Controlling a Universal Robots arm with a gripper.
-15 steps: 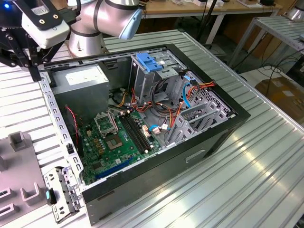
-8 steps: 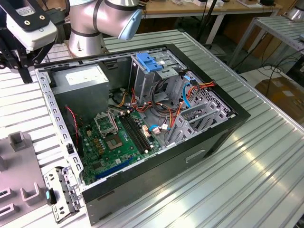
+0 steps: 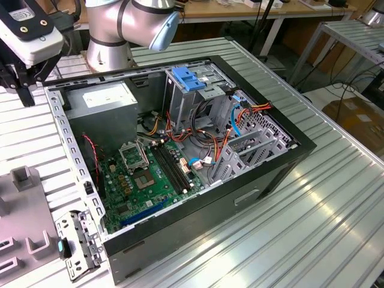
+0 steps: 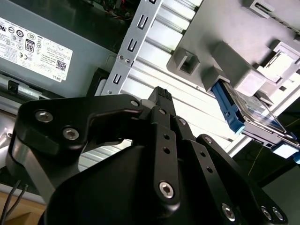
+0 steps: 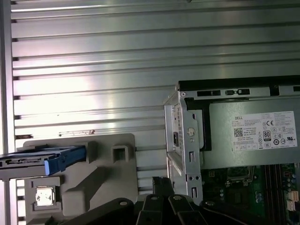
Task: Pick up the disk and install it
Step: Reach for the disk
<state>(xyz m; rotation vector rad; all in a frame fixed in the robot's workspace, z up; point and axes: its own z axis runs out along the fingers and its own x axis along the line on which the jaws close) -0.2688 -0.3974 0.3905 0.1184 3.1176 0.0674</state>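
- the disk [image 4: 257, 111], edged by its blue rail [image 5: 65, 158], is lodged in a grey holder [image 3: 27, 207] that is set on the bench [image 3: 336, 210] at the exterior view's left edge.
- the disk is not touched by the gripper [image 4: 161, 93], which is held above the bare bench strip between the holder and the open computer case [image 3: 198, 222].
- the claw is seen drawn narrow, tips together, with nothing gripped.
- the case's corner with the power supply [image 3: 105, 96] is found just beside the gripper.
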